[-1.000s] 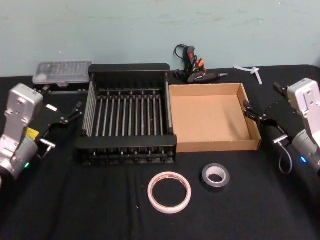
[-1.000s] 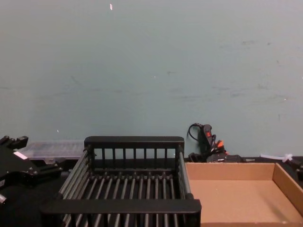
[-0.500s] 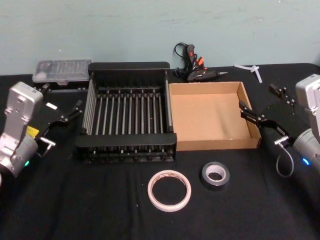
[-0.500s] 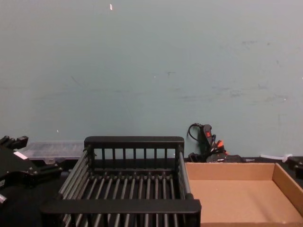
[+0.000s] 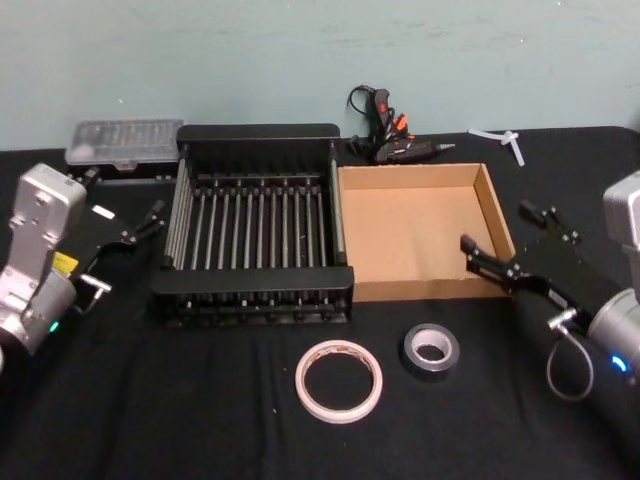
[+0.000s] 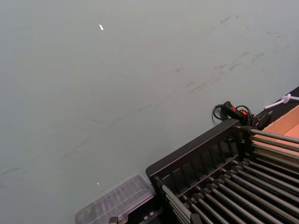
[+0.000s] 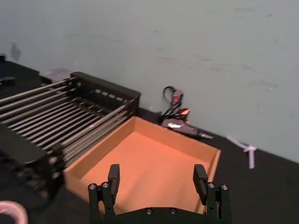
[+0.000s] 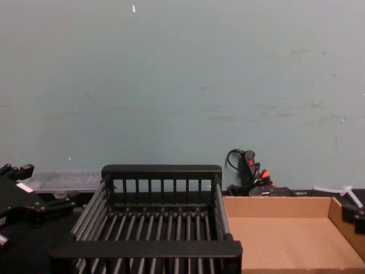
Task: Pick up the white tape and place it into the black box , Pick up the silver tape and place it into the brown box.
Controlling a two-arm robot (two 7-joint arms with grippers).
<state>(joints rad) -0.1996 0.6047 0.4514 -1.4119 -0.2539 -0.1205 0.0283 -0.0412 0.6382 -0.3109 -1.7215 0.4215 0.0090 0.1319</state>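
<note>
The white tape lies flat on the black table near the front. Just to its right is the smaller silver tape. Behind them, the black box and the brown box stand side by side, both with nothing inside. My right gripper hangs open over the brown box's right front corner, well behind the silver tape. The right wrist view has its fingers spread above the brown box, with an edge of the white tape low in the corner. My left gripper is open, left of the black box.
A clear plastic case sits at the back left. A glue gun with its cord lies behind the two boxes. A white plastic piece is at the back right. A teal wall closes off the back.
My right gripper has swung leftward and nearer, from beyond the brown box's right wall to over its right front corner. The left arm and both tapes have not moved.
</note>
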